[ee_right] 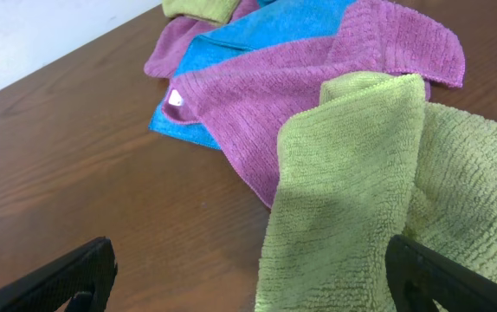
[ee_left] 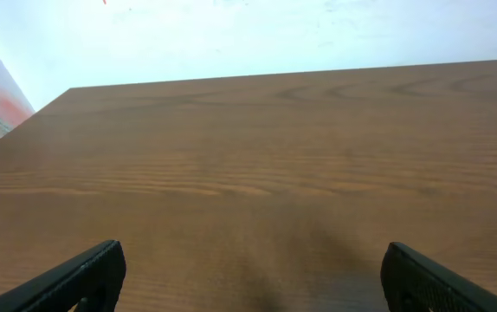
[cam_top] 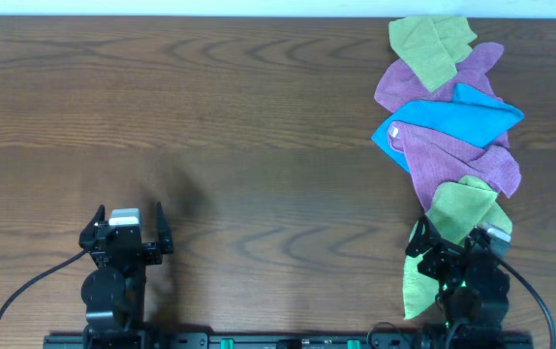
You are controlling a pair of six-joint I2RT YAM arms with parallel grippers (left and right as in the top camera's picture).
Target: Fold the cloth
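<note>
The lime-green cloth (cam_top: 464, 206) lies rumpled at the near right of the table, partly on a purple cloth, with one part hanging toward the front edge. In the right wrist view it (ee_right: 352, 173) is fuzzy and doubled over, and lies between my right fingers. My right gripper (cam_top: 457, 244) (ee_right: 253, 277) is open wide over its near part and grips nothing. My left gripper (cam_top: 129, 215) (ee_left: 253, 277) is open and empty over bare wood at the near left, far from the cloth.
A pile of cloths runs along the right side: a purple cloth (cam_top: 462, 155) (ee_right: 318, 78), a blue cloth (cam_top: 452, 114) (ee_right: 248, 48) and a duller olive-green cloth (cam_top: 431, 47) (ee_right: 198, 7) at the far edge. Bare wooden table (cam_top: 239, 126) spreads to the left.
</note>
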